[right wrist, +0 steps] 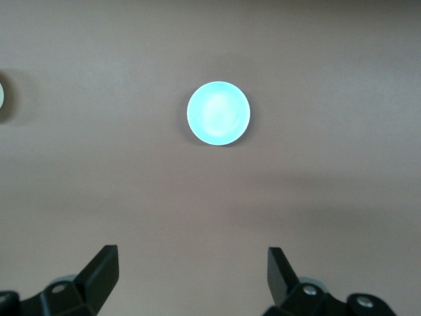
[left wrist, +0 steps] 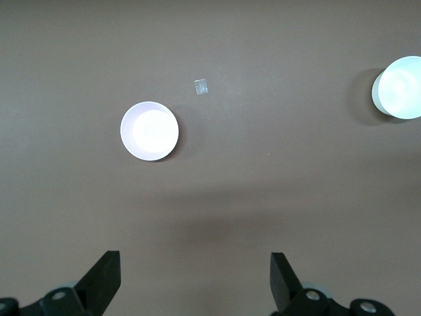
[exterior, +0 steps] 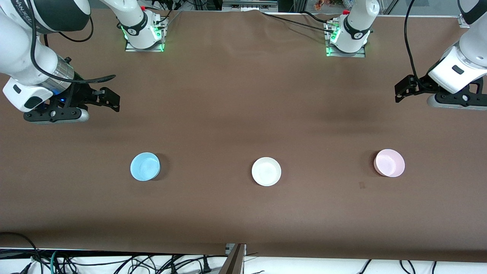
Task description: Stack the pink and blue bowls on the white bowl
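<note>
Three bowls stand apart in a row on the brown cloth. The blue bowl (exterior: 145, 166) is toward the right arm's end, the white bowl (exterior: 266, 171) is in the middle, and the pink bowl (exterior: 389, 163) is toward the left arm's end. My right gripper (exterior: 112, 100) hangs open and empty over bare cloth; its wrist view shows the blue bowl (right wrist: 218, 112) and a sliver of the white bowl (right wrist: 2, 99). My left gripper (exterior: 398, 92) hangs open and empty over bare cloth; its wrist view shows the pink bowl (left wrist: 149, 131) and the white bowl (left wrist: 399, 87).
The two arm bases (exterior: 144, 34) (exterior: 348, 38) stand at the table edge farthest from the front camera. A small tape mark (exterior: 362, 185) lies on the cloth beside the pink bowl and shows in the left wrist view (left wrist: 201, 86). Cables (exterior: 114, 262) lie past the nearest table edge.
</note>
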`<state>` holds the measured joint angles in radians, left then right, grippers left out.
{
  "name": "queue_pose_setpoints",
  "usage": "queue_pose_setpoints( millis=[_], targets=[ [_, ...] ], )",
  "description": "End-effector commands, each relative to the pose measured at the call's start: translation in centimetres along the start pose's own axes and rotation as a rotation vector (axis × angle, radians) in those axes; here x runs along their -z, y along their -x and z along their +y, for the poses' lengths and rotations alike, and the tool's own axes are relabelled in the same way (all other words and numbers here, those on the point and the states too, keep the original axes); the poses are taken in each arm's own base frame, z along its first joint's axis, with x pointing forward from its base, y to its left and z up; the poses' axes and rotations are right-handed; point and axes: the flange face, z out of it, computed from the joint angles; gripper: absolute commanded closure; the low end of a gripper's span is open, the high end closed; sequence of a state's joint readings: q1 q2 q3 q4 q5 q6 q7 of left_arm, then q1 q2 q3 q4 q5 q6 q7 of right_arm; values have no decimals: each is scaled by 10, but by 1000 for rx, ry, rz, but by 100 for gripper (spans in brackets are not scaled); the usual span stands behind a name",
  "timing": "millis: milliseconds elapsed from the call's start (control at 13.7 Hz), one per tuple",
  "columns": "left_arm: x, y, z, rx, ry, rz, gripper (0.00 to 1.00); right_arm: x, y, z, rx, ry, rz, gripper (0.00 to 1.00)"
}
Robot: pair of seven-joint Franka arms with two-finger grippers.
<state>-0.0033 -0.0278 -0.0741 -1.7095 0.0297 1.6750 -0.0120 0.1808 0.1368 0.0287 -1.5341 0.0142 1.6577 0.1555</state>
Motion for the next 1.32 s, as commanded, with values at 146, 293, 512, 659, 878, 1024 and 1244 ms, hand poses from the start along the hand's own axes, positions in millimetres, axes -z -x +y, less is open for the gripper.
queue_pose_setpoints(
  millis=[146, 293, 512, 659, 878, 1024, 1244],
  targets=[
    [2, 0, 0, -24, 13, -44, 0, 5, -3, 0, 1, 15, 8, 0],
    [2, 0, 3, -31, 17, -42, 0, 5, -3, 0, 1, 15, 8, 0],
    [-7, -4, -2, -22, 22, -61, 0, 5, -3, 0, 0, 15, 8, 0],
    [-34, -15, -9, -10, 23, -108, 0, 5, -3, 0, 1, 14, 9, 0],
    [-54, -29, -56, -18, 32, -127, 0, 5, -3, 0, 0, 14, 9, 0],
    [-71, -51, -91, -127, 50, -133, 0, 5, -3, 0, 0, 14, 9, 0],
    [-113, -76, -145, -305, 105, -154, 0, 5, -3, 0, 0, 14, 9, 0]
  ],
)
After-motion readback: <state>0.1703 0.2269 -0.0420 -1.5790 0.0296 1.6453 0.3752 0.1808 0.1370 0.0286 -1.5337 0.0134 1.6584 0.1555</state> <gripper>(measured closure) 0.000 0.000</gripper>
